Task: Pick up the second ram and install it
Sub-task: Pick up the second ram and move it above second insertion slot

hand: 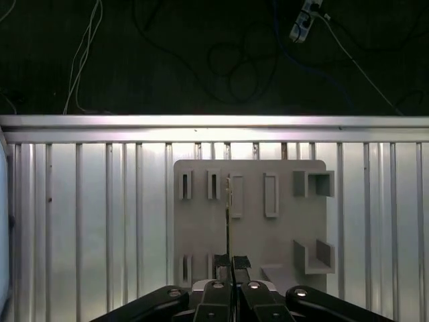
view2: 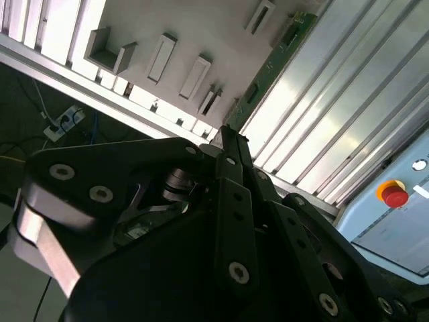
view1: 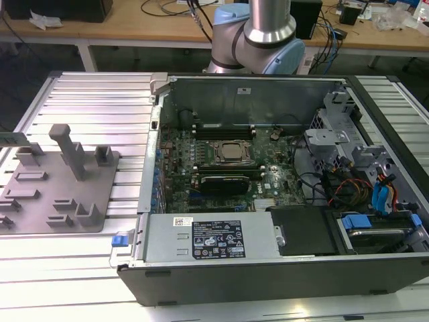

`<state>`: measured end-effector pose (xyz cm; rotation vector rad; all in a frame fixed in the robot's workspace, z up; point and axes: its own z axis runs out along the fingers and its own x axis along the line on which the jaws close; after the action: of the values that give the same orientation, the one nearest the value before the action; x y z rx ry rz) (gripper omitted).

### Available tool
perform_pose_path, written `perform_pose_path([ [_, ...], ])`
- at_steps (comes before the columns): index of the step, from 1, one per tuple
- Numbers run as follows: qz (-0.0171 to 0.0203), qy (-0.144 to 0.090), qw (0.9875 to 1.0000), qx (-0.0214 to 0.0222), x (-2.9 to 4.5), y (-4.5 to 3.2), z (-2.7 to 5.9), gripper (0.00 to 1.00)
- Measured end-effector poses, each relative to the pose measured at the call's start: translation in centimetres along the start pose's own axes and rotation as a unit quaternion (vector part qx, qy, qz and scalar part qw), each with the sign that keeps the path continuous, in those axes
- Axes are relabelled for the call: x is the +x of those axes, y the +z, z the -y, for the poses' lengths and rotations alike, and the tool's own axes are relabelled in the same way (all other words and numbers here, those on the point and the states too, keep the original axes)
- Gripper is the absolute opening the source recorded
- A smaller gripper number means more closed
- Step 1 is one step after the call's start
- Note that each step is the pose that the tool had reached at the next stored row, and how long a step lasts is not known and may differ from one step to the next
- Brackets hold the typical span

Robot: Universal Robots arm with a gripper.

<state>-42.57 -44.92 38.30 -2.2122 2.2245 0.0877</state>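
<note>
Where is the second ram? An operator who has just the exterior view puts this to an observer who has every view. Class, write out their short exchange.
Observer: In the gripper, which is shut on one end of the ram in both wrist views.
Operator: Is it over the case?
Observer: No, over the grey tray. The first wrist view looks down past the ram onto it.
Operator: How is it turned?
Observer: In the first wrist view it is edge-on, a thin line running straight out from the gripper. Its green face shows in the second wrist view.
</note>
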Motion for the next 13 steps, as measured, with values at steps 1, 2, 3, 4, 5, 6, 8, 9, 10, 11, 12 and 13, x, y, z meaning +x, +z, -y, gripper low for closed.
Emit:
perform_pose_path([
  [1,0.0001,0.0,1.0,0.0,-0.02,-0.35,-0.01,0.09],
  [2,0.0001,0.0,1.0,0.0,-0.02,-0.51,-0.02,0.09],
  [3,0.0001,0.0,1.0,0.0,-0.03,-0.69,-0.03,0.09],
  [4,0.0001,0.0,1.0,0.0,-0.04,-0.98,-0.03,0.09],
  [5,0.0001,0.0,1.0,0.0,-0.06,-1.22,-0.04,0.09],
  [6,0.0001,0.0,1.0,0.0,-0.07,-1.39,-0.05,0.09],
  [8,0.0001,0.0,1.0,0.0,-0.1,-1.97,-0.07,0.09],
  [9,0.0001,0.0,1.0,0.0,-0.12,-2.21,-0.08,0.09],
  [10,0.0001,0.0,1.0,0.0,-0.13,-2.37,-0.09,0.09],
  [11,0.0001,0.0,1.0,0.0,-0.15,-2.57,-0.1,0.09],
  [12,0.0001,0.0,1.0,0.0,-0.16,-2.72,-0.1,0.09],
  [13,0.0001,0.0,1.0,0.0,-0.16,-2.81,-0.1,0.09],
])
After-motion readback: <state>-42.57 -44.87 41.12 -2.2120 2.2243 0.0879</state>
